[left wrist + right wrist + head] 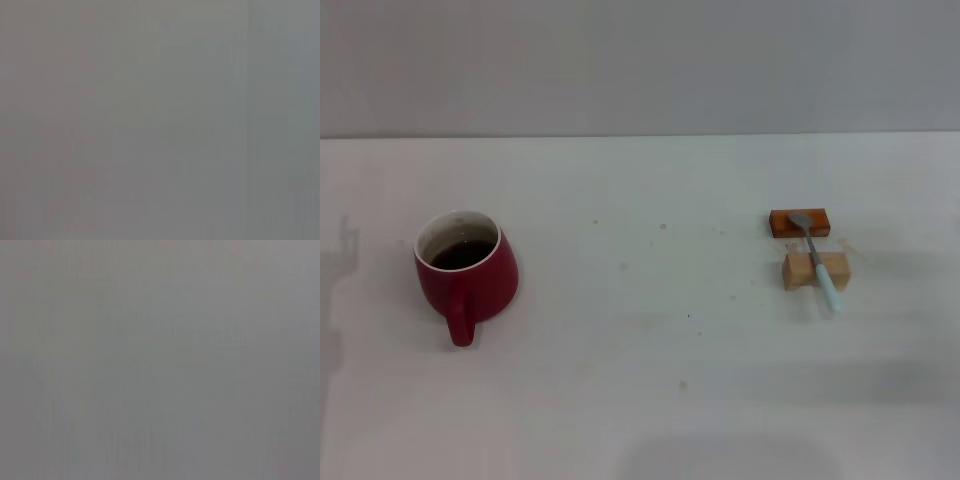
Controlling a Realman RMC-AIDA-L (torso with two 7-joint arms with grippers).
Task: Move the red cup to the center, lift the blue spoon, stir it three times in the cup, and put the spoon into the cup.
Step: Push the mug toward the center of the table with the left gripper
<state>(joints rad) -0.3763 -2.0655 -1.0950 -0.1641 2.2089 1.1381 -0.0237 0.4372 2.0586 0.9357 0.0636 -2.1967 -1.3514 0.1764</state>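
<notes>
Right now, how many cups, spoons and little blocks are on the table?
Cups: 1, the red cup
Spoons: 1, the blue spoon
Blocks: 2, the orange-brown block and the pale wooden block
Total: 4

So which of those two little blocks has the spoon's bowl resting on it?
The orange-brown block, the farther one. The pale wooden block nearer the robot carries the blue spoon at its neck.

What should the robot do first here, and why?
Probably bring the left arm in toward the red cup to slide it to the middle. The cup stands far to the robot's left, while the blue spoon lies untouched across two small blocks on the right. Neither gripper is in view.
</notes>
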